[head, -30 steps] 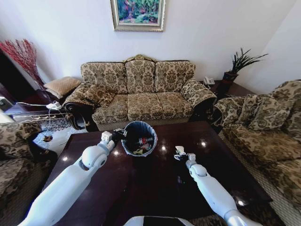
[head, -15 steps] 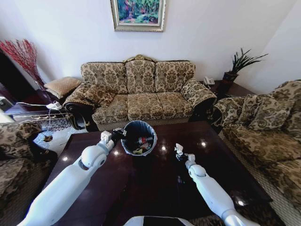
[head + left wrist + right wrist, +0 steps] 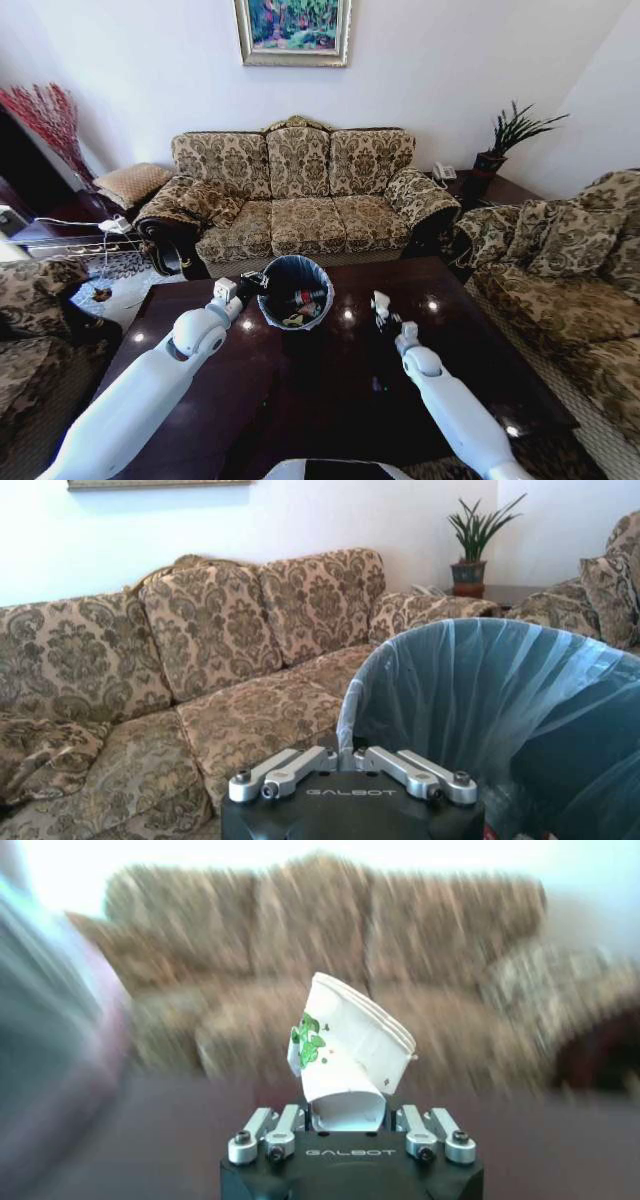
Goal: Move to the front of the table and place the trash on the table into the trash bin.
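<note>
Left end effector (image 3: 247, 287) extended at frame centre-left, fingers clamped. Right end effector (image 3: 381, 308) raised centre-right, fingers closed.

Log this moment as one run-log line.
left gripper: shut on trash bin rim | right gripper: shut on crushed paper cup, lifted

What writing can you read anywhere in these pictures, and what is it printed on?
"GALBOT": on the black body of the left claw, which is shut on the trash bin liner's rim.
"GALBOT": on the black body of the right claw, which grips a squashed white paper cup.
The cup's green print: too blurred to read.
Red label on a bottle inside the bin: too small to read.
</note>
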